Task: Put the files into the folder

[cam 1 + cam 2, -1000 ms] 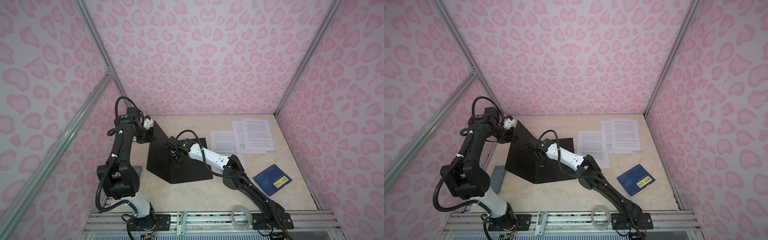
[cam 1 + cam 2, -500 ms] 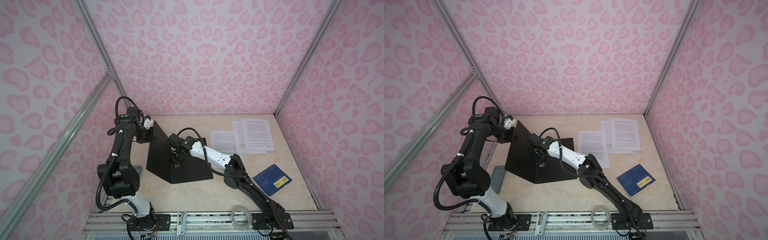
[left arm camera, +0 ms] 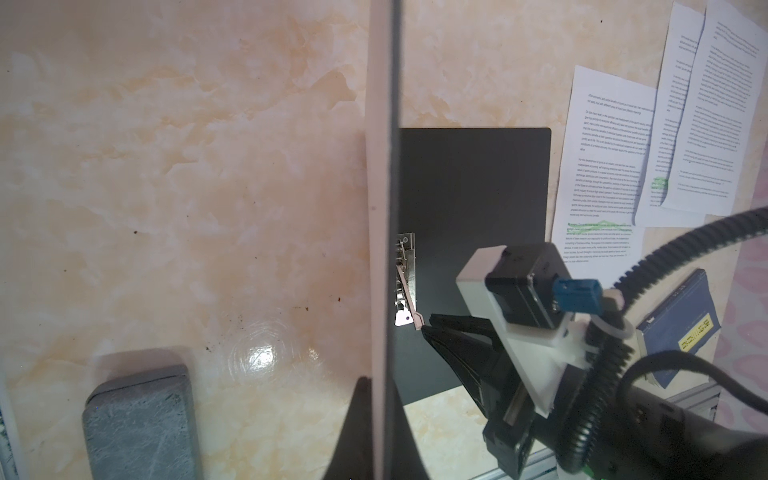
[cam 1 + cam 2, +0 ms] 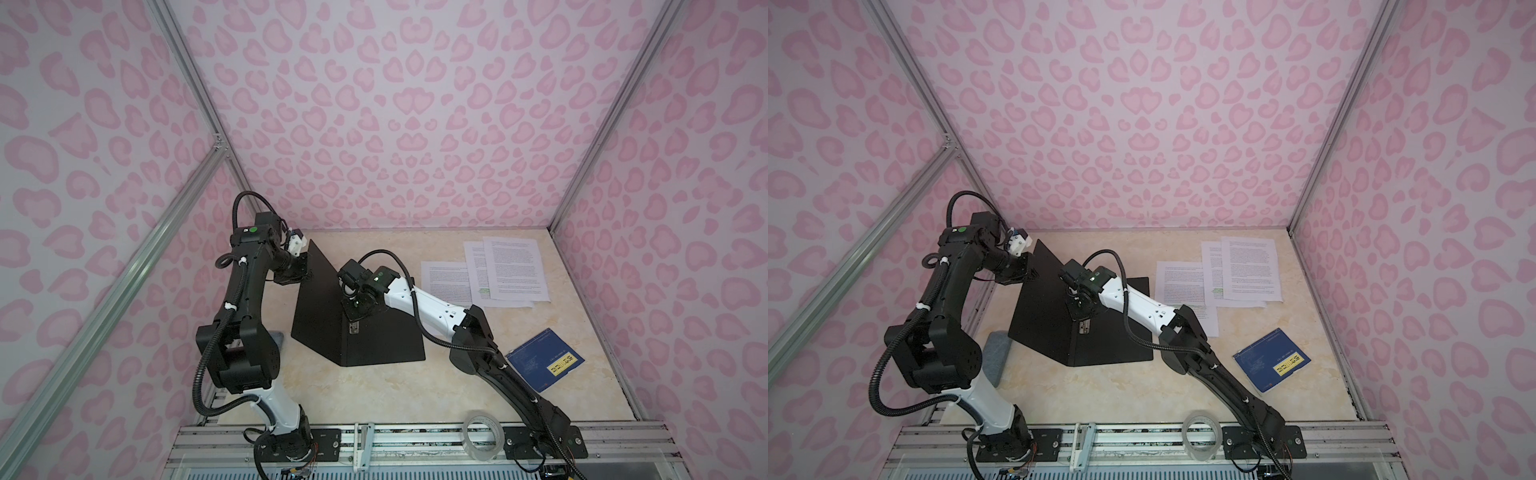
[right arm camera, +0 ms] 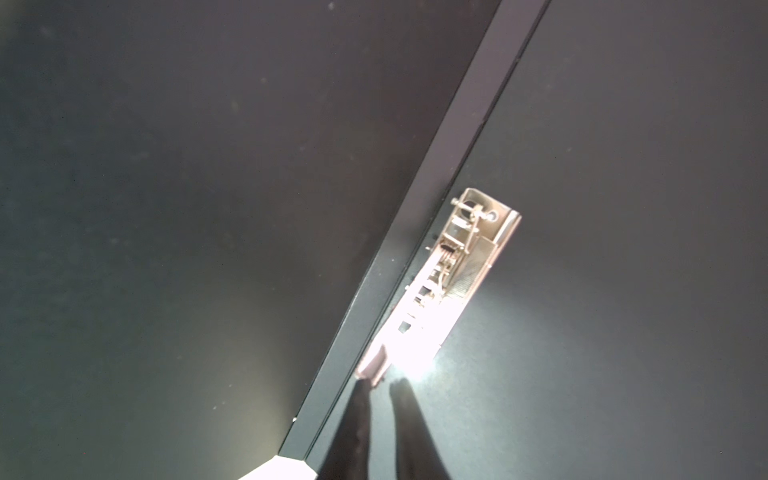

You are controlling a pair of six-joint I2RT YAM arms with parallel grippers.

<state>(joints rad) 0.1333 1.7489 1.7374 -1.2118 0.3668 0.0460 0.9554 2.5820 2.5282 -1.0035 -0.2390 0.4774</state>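
The folder lies open with its black inside up. Its right half is flat on the table and its left cover stands upright. My left gripper is shut on the edge of that cover, as both top views show. My right gripper hovers over the metal spine clip. Its jaws stand slightly apart, with the clip's lever end just at the fingertips and nothing between them. The files, three white printed sheets, lie overlapping at the back right.
A dark blue booklet with a yellow label lies at the right, in front of the sheets. A clear tape roll sits on the front rail. A grey pad lies left of the folder. Pink patterned walls enclose the table.
My right gripper has shifted slightly toward the back over the spine clip, and its jaws have parted a little. The left gripper and the raised cover have not moved.
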